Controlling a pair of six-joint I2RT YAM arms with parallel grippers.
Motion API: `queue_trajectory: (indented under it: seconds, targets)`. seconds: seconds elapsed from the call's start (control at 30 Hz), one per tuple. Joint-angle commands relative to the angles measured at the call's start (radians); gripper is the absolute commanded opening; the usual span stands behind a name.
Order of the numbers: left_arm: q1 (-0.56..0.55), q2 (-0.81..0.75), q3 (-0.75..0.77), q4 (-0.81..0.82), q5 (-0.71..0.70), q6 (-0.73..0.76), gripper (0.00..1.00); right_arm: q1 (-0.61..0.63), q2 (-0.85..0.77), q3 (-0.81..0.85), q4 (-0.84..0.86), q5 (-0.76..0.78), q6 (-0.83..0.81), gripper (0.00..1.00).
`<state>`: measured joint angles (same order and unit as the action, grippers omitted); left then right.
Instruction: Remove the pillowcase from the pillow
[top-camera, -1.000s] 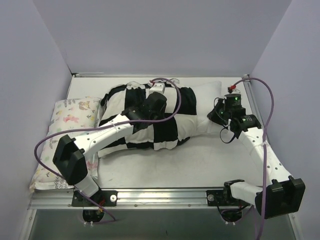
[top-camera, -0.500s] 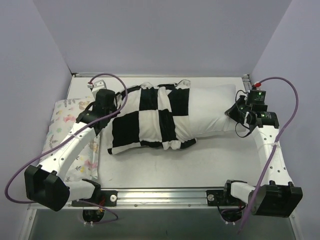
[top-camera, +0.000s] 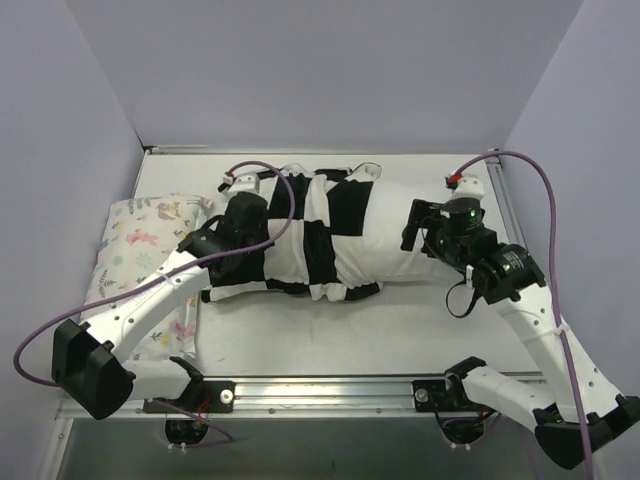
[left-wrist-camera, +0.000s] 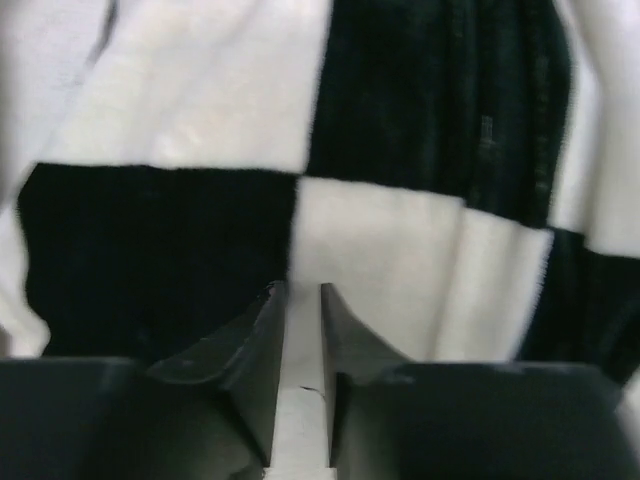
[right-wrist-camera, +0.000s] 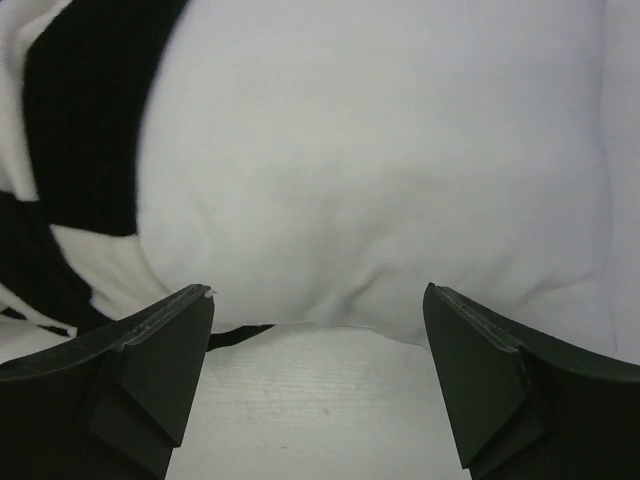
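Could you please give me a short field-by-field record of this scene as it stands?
pillow: white, right end bare
pillowcase: checkerboard, covering the rest
left gripper: nearly closed over the pillowcase; grip unclear
right gripper: open, facing the pillow's bare end
floral pillow: at the left edge of the table

From above, the left arm (top-camera: 150, 300) hides the pillowcase's (top-camera: 320, 230) 9 o'clock end; most of the pillow (top-camera: 388, 215) lies inside it. Whether the left end effector (left-wrist-camera: 302, 292) pinches fabric is unclear.
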<state>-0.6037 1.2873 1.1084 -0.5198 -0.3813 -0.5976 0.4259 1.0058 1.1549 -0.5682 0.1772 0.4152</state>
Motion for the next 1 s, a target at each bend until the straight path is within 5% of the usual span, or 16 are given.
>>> queue_trajectory:
  seconds: [0.0,0.03,0.13,0.27,0.5,0.57,0.6,0.63,0.67,0.7,0.73,0.8,0.97]
  targets:
    - [-0.123,-0.055,0.048,0.040,0.001,0.013,0.34,0.121,-0.021,-0.029,-0.030,0.143,0.002,0.89]
    - [-0.205,-0.051,0.042,0.041,-0.037,-0.005,0.60,0.167,-0.016,-0.053,-0.010,0.151,0.005,0.93]
    - [-0.325,-0.028,0.001,0.053,-0.111,-0.068,0.80,0.230,0.016,-0.124,0.031,0.195,0.025,0.95]
    - [-0.490,0.007,-0.093,0.116,-0.215,-0.149,0.87,0.267,0.040,-0.208,0.126,0.225,0.020,1.00]
    - [-0.516,0.135,-0.173,0.322,-0.310,-0.168,0.89,0.238,0.149,-0.250,0.283,0.202,0.023,0.93]
    - [-0.512,0.150,-0.176,0.372,-0.333,-0.150,0.84,0.229,0.169,-0.251,0.310,0.197,0.027,0.81]
    - [-0.504,0.161,-0.168,0.371,-0.343,-0.145,0.71,0.218,0.177,-0.245,0.312,0.197,0.030,0.72]
    - [-0.484,0.167,-0.162,0.363,-0.350,-0.146,0.60,0.211,0.192,-0.236,0.314,0.197,0.033,0.49]
    - [-0.469,0.167,-0.154,0.347,-0.350,-0.148,0.48,0.202,0.200,-0.232,0.321,0.193,0.033,0.39]
    - [-0.455,0.162,-0.150,0.345,-0.350,-0.146,0.21,0.191,0.206,-0.225,0.323,0.183,0.031,0.31]
    - [-0.427,0.156,-0.150,0.345,-0.346,-0.143,0.11,0.169,0.218,-0.219,0.321,0.177,0.031,0.06]
    - [-0.400,0.124,-0.154,0.345,-0.340,-0.128,0.00,0.149,0.226,-0.204,0.321,0.174,0.030,0.00]
    - [-0.267,0.035,-0.153,0.244,-0.372,-0.102,0.00,0.085,0.189,-0.140,0.246,0.191,0.020,0.00]
